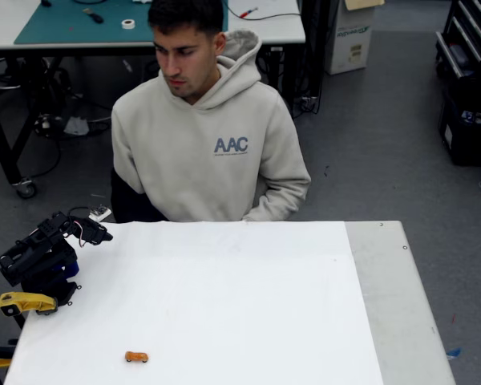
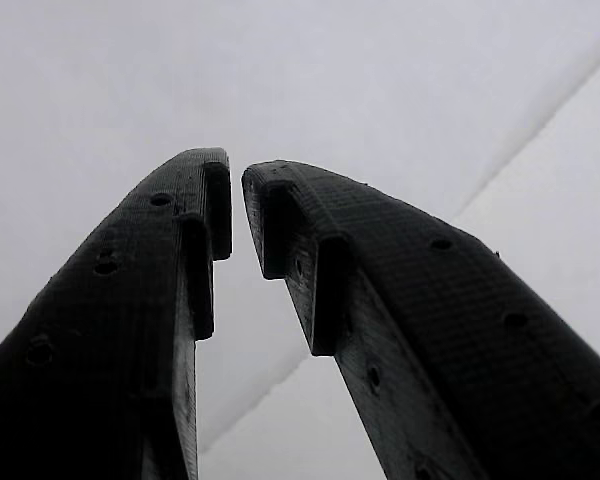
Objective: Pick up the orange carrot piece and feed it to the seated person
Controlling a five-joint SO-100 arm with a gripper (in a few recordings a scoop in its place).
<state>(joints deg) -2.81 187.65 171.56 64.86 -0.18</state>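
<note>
Your tool point(image 2: 236, 190) is empty, its tips nearly touching with a slim gap, over the white surface point(image 1: 248, 305). The orange carrot piece point(image 1: 136, 357) lies near the surface's front-left edge. The seated person point(image 1: 204, 144) is behind the far edge.

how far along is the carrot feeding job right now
Nothing looks done yet. The orange carrot piece lies untouched on the white table, near its front edge in the fixed view. The gripper is nearly closed with nothing between its fingers, the arm folded at the table's left edge. Left: reaching, grasping, and carrying it to the seated person.
</note>
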